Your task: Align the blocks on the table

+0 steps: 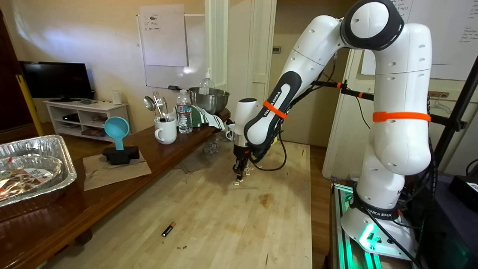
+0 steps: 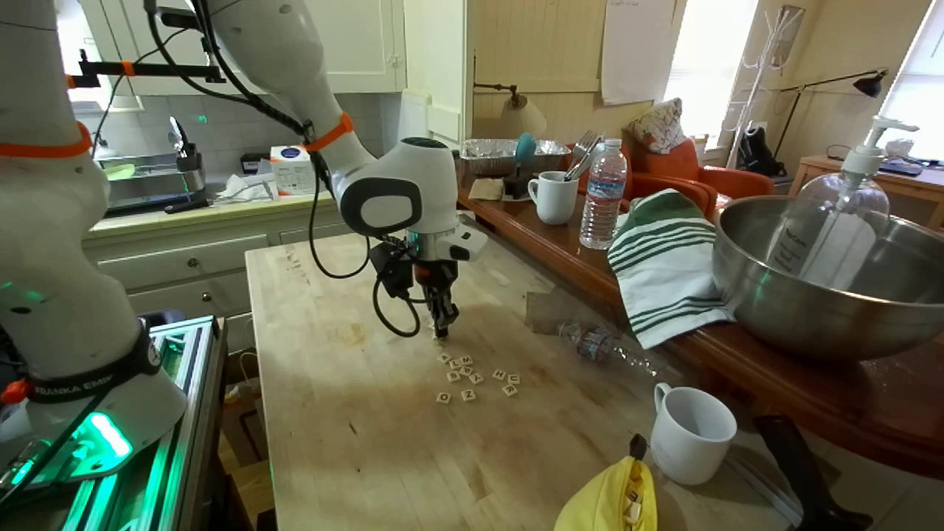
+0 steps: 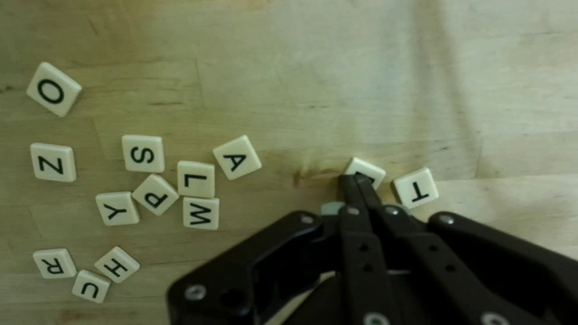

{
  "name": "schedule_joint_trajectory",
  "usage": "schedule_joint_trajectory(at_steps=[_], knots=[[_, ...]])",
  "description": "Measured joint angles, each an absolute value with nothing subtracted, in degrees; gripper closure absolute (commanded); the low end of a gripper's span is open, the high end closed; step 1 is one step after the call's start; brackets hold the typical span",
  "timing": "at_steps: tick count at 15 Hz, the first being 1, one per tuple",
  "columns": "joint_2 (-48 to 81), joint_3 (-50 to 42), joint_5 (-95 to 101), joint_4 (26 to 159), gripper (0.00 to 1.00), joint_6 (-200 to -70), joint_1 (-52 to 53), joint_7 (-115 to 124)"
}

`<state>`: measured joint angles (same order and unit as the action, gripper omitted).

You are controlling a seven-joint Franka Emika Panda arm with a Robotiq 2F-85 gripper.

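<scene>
The blocks are small pale letter tiles lying flat on the light wooden table. In the wrist view, a T tile lies right of the fingertips. A tile with a mostly covered letter lies beside it, partly hidden by the fingertips. Several others lie to the left, including an A tile, an L tile and an O tile. My gripper is shut, its fingertips together with no tile visible between them. In both exterior views the gripper points down, low at the tiles.
A battery lies on the table. A plastic bottle, a white mug and a yellow pouch also stand or lie there. A raised brown counter runs along one side, bearing a mug, a water bottle and a steel bowl.
</scene>
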<state>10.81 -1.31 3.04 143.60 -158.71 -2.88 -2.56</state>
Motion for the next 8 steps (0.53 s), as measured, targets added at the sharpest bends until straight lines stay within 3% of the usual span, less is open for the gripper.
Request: schedule_joint_trajectory(at_steps=[8], knots=[[11.16,-2.12,2.61,143.08,1.00,-158.69,-1.92,6.71]])
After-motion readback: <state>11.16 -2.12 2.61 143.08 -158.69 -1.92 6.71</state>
